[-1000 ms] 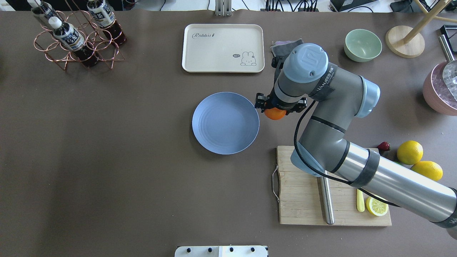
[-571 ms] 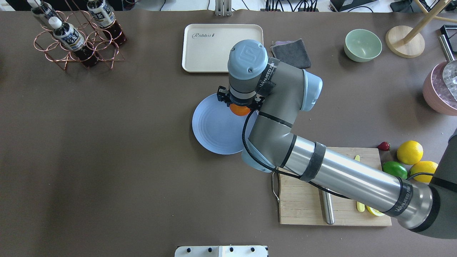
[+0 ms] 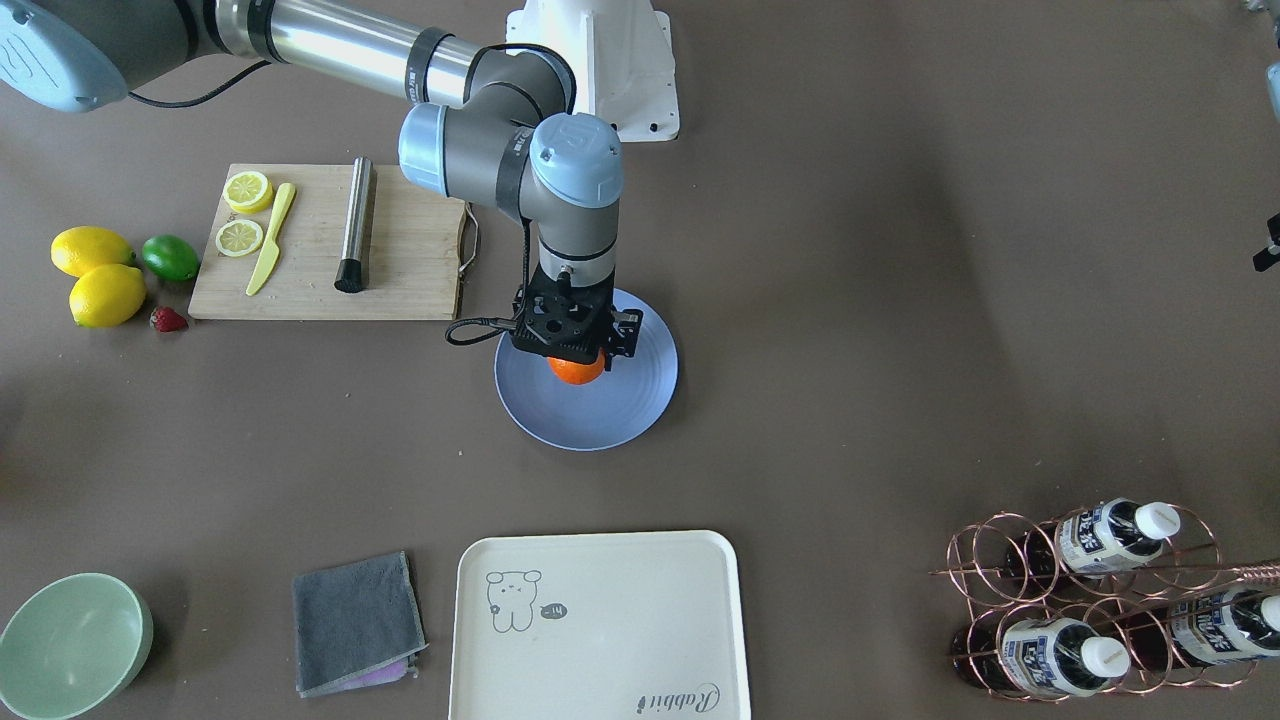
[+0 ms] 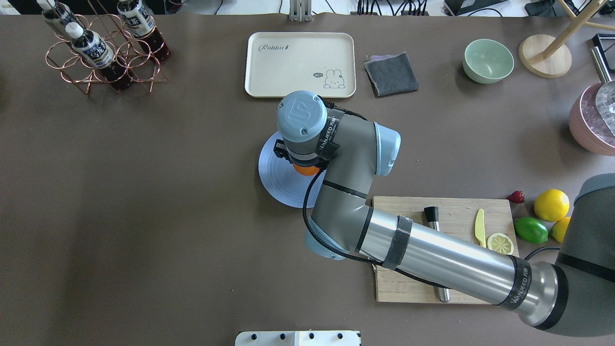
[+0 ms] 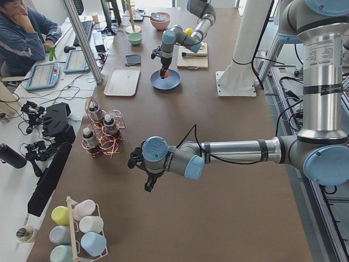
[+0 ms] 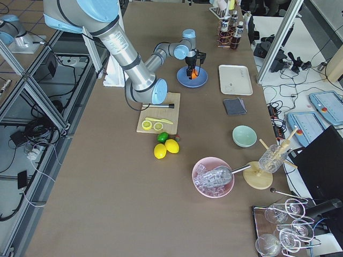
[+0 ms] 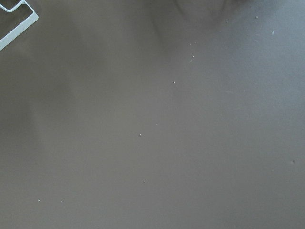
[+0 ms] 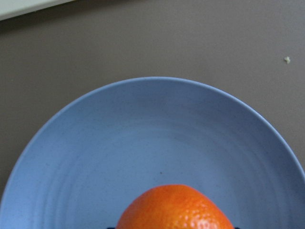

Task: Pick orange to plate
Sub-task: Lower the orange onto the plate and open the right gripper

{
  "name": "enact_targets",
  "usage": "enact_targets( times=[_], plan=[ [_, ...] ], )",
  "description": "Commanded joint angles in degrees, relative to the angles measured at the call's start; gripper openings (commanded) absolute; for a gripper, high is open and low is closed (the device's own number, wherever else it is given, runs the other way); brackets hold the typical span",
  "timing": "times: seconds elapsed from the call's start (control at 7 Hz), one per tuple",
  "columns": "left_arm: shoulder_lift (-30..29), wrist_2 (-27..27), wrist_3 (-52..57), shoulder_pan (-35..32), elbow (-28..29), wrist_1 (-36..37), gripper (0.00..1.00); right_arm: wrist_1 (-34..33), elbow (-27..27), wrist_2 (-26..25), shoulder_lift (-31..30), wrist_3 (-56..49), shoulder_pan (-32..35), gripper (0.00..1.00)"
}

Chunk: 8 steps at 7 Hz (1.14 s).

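Observation:
The orange sits between the fingers of my right gripper, which is shut on it over the light-blue plate. In the front-facing view the orange shows just under the black gripper, above the middle of the plate. The right wrist view has the orange at its bottom edge with the plate beneath; whether they touch I cannot tell. My left gripper appears only in the exterior left view, over bare table far from the plate, and is open.
A cream tray, grey cloth and green bowl lie beyond the plate. A cutting board with knife, lemon slice and steel rod sits to the right, near two lemons, a lime and a strawberry. A bottle rack stands far left.
My right arm has carried the orange leftward, from beside the plate's right edge to above the plate's middle. The gripper has stayed shut on it.

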Motion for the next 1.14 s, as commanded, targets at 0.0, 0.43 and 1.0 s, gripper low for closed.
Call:
enact_targets(
  times=[0.0,0.43,1.0],
  plan=[
    [0.0,0.0,0.0,0.0,0.1,0.0,0.98,0.6,-0.5,-0.8,0.0,0.1,-0.9,0.0],
    [0.3,0.0,0.0,0.0,0.2,0.0,0.98,2.6,-2.8,-1.9,0.2,0.0,-0.9,0.0],
    [0.3,0.2,0.0,0.0,0.4,0.1,0.98,2.4,-0.6,-1.2,0.4,-3.4,0.5,1.0]
  ],
)
